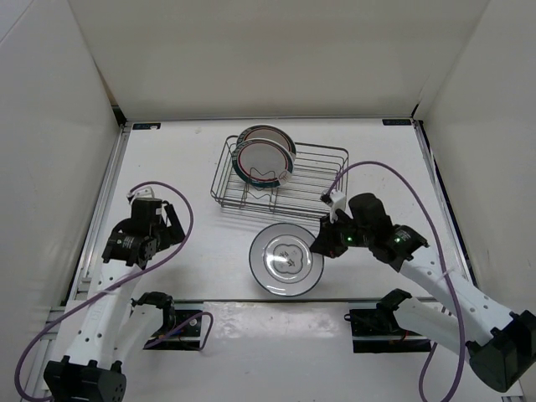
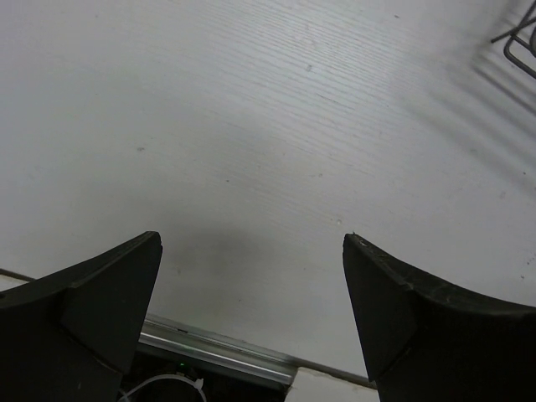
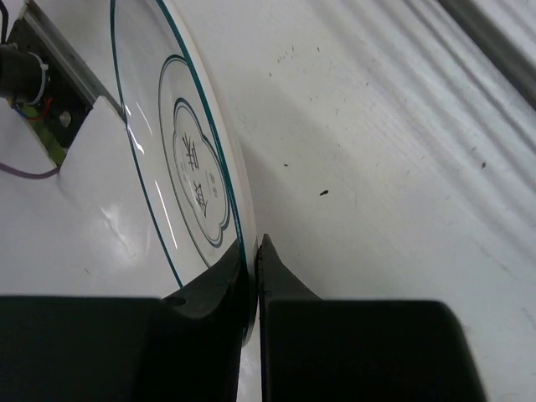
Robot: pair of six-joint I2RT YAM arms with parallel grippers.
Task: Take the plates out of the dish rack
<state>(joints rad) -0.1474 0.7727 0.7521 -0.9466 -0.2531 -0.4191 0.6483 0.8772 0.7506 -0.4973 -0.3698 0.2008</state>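
Top: right claw (image 1: 323,243) grips the motif plate (image 1: 285,261) by its rim. The plate lies to its left, with the dish rack (image 1: 335,180) and two plates (image 1: 266,159) just beyond.
Left wrist: left claw (image 2: 251,276) wide open, only table (image 2: 251,126) below.
Right wrist: thin edge pinch. Level the plate and set it down before you let go.

Dish rack (image 1: 322,172): silver wire, upper centre of frame. Two white plates (image 1: 266,159) with red and teal rims stand upright at its left end. Grey-rimmed plate (image 1: 286,259) lies face-up just below the rack, outside it.
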